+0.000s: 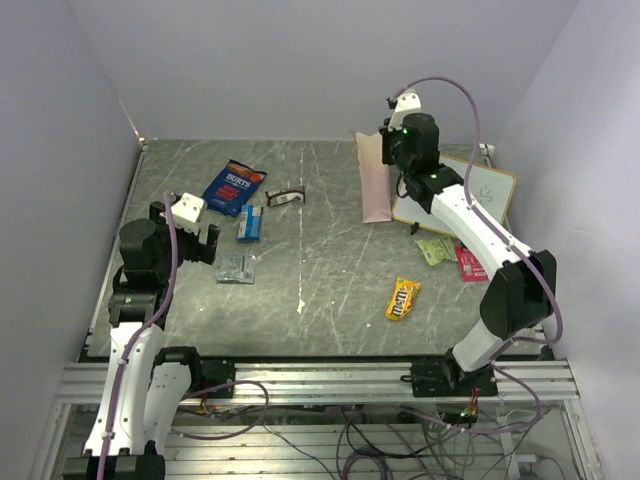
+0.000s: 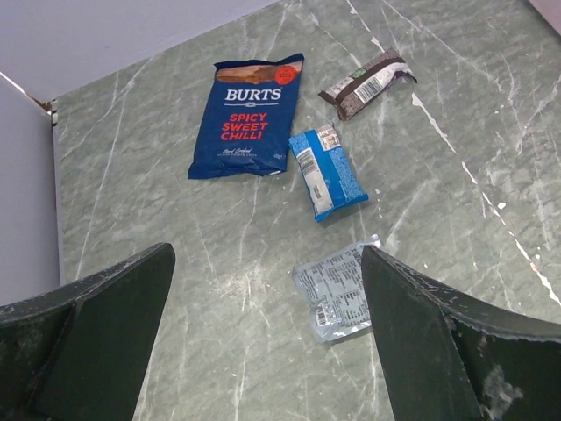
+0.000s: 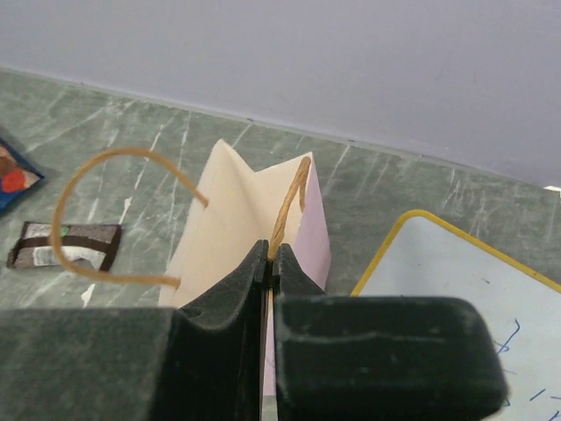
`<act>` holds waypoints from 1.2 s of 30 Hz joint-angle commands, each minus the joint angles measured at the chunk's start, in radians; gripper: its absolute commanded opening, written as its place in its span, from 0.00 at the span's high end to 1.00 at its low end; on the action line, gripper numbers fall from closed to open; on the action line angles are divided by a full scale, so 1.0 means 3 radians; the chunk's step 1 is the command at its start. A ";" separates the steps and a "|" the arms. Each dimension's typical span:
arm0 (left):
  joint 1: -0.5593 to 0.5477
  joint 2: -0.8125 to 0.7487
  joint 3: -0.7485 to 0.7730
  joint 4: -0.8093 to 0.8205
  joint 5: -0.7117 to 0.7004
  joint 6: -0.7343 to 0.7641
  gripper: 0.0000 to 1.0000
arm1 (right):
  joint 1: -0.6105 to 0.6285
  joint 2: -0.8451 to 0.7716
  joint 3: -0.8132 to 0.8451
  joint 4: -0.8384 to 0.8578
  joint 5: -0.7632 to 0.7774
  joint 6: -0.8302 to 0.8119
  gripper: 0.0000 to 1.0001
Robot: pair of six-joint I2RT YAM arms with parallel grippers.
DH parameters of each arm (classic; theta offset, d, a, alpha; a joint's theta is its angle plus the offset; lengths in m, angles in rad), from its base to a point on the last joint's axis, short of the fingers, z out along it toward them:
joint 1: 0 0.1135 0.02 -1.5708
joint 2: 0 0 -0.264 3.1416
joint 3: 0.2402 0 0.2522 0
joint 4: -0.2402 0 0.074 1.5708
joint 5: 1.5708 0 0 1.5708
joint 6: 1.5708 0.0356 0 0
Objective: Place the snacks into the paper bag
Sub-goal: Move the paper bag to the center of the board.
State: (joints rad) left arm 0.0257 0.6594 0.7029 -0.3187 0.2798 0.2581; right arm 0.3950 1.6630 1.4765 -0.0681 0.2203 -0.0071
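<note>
The paper bag stands at the back right, pale pinkish-beige with thin handles. My right gripper is shut on one handle, over the bag. My left gripper is open above the table, left of the silver-grey packet. The dark blue chip bag, the blue-white packet and the brown bar lie beyond it. The yellow M&M's, light green packet and pink-red packet lie at the right.
A white scribbled board with a yellow rim lies behind the right arm, next to the bag. Grey walls close the table at the back and sides. A metal rail runs along the near edge.
</note>
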 commanded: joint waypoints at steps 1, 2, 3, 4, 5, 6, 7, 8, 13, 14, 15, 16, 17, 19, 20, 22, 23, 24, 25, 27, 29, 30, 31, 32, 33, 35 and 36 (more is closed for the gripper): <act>0.0032 0.0003 -0.0047 0.0077 0.0130 0.0044 0.01 | 0.0021 -0.0296 -0.0222 0.0083 -0.0100 0.0151 1.00; 0.0032 0.0004 -0.0044 0.0078 0.0137 0.0044 0.01 | 0.0019 -0.0345 -0.0278 0.0088 -0.0114 0.0189 1.00; 0.0032 0.0010 -0.0047 0.0077 0.0142 0.0040 0.01 | 0.0018 -0.0416 -0.0339 0.0098 -0.0135 0.0229 1.00; 0.0032 0.0011 -0.0047 0.0083 0.0145 0.0040 0.01 | 0.0018 -0.0471 -0.0405 0.0117 -0.0180 0.0263 1.00; 0.0032 0.0014 -0.0047 0.0082 0.0146 0.0040 0.01 | 0.0018 -0.0532 -0.0488 0.0149 -0.0227 0.0290 1.00; 0.0034 0.0016 -0.0047 0.0090 0.0150 0.0040 0.01 | 0.0020 -0.0587 -0.0559 0.0174 -0.0252 0.0328 1.00; 0.0033 0.0020 -0.0050 0.0089 0.0155 0.0036 0.01 | 0.0030 -0.0635 -0.0619 0.0187 -0.0270 0.0382 1.00; 0.0032 0.0023 -0.0052 0.0088 0.0158 0.0035 0.01 | 0.0040 -0.0675 -0.0668 0.0188 -0.0286 0.0414 1.00; 0.0032 0.0077 -0.0021 0.0080 0.0206 0.0022 0.01 | 0.0151 -0.0802 -0.0748 0.0042 -0.0297 0.0363 1.00; 0.0036 0.0097 -0.0009 0.0083 0.0207 0.0009 0.01 | 0.0158 -0.0819 -0.0747 0.0004 -0.0301 0.0366 1.00; 0.0033 0.0111 0.0009 0.0085 0.0208 0.0002 0.01 | 0.0170 -0.0837 -0.0734 -0.0096 -0.0290 0.0373 1.00; 0.0032 0.0136 0.0024 0.0080 0.0210 0.0003 0.01 | 0.0180 -0.0848 -0.0726 -0.0169 -0.0281 0.0380 1.00; 0.0033 0.0158 0.0044 0.0075 0.0208 0.0008 0.01 | 0.0190 -0.0878 -0.0722 -0.0227 -0.0265 0.0392 1.00; 0.0033 0.0206 0.0076 0.0057 0.0208 0.0014 0.01 | 0.0200 -0.0965 -0.0769 -0.0262 -0.0295 0.0408 1.00; 0.0028 0.0225 0.0084 0.0053 0.0202 0.0008 0.01 | 0.0204 -0.1016 -0.0819 -0.0266 -0.0312 0.0423 1.00; 0.0028 0.0264 0.0093 0.0060 0.0196 -0.0021 0.01 | 0.0211 -0.1097 -0.0878 -0.0304 -0.0364 0.0471 1.00; 0.0027 0.0285 0.0098 0.0070 0.0190 -0.0039 0.01 | 0.0212 -0.1123 -0.0905 -0.0323 -0.0403 0.0493 1.00; 0.0027 0.0309 0.0107 0.0078 0.0184 -0.0068 0.01 | 0.0212 -0.1140 -0.0936 -0.0338 -0.0437 0.0514 1.00; 0.0029 0.0336 0.0119 0.0088 0.0178 -0.0094 0.01 | 0.0212 -0.1155 -0.0966 -0.0346 -0.0447 0.0541 1.00; 0.0027 0.0417 0.0172 0.0074 0.0150 -0.0150 0.01 | 0.0212 -0.1186 -0.1048 -0.0321 -0.0443 0.0561 1.00; 0.0029 0.0535 0.0268 0.0005 0.0086 -0.0188 0.01 | 0.0208 -0.1206 -0.1124 -0.0297 -0.0415 0.0556 1.00; 0.0028 0.0587 0.0317 -0.0051 0.0050 -0.0188 0.01 | 0.0212 -0.1214 -0.1167 -0.0267 -0.0406 0.0549 1.00; 0.0027 0.0642 0.0365 -0.0108 0.0000 -0.0179 0.01 | 0.0212 -0.1229 -0.1199 -0.0249 -0.0398 0.0535 1.00; 0.0029 0.0694 0.0414 -0.0165 -0.0051 -0.0171 0.01 | 0.0212 -0.1238 -0.1219 -0.0244 -0.0392 0.0522 1.00; 0.0030 0.0742 0.0448 -0.0220 -0.0115 -0.0160 0.01 | 0.0212 -0.1246 -0.1228 -0.0244 -0.0399 0.0515 1.00; 0.0027 0.0826 0.0521 -0.0309 -0.0198 -0.0120 0.01 | 0.0212 -0.1267 -0.1235 -0.0248 -0.0444 0.0501 1.00; 0.0031 0.0852 0.0551 -0.0356 -0.0212 -0.0093 0.01 | 0.0211 -0.1279 -0.1238 -0.0253 -0.0473 0.0499 1.00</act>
State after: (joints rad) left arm 0.0257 0.8852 0.8101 -0.3592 0.2752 0.2207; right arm 0.4538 1.3109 1.1103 -0.1486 0.0978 0.1425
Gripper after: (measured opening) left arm 0.992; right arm 0.015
